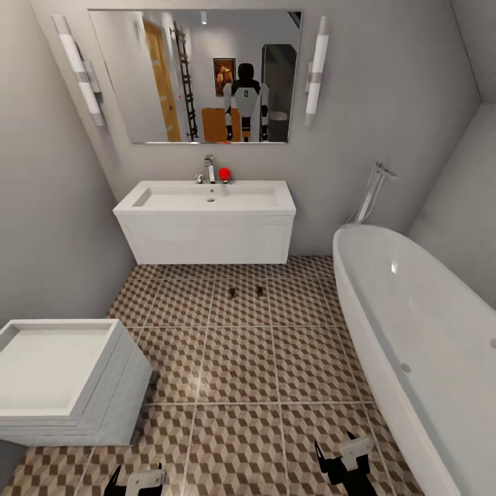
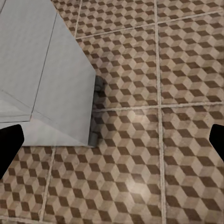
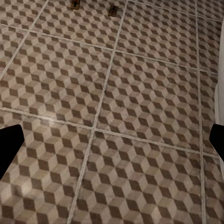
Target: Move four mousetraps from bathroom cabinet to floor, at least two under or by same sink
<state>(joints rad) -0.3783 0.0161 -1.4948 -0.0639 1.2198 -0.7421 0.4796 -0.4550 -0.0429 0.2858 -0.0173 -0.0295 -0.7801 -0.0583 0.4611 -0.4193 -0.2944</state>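
Mousetraps [image 1: 246, 291], two small ones, lay on the bathroom floor [image 1: 241, 372] just before the bathroom sink [image 1: 207, 207]. Left gripper [image 1: 136, 480] and right gripper [image 1: 344, 460] hung low, jaws spread and empty. Judgement: turn away and find the cabinet for the remaining traps.

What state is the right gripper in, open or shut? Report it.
Open. The right gripper has its dark fingertips at opposite edges of its wrist view, with only bathroom floor between them.

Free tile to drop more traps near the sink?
Two mousetraps lie side by side on the bathroom floor in front of the bathroom sink. Bare tile runs left of them toward the wall, right toward the bathtub, and in the wide middle strip back to both grippers. Tightest beside the white box-shaped fixture.
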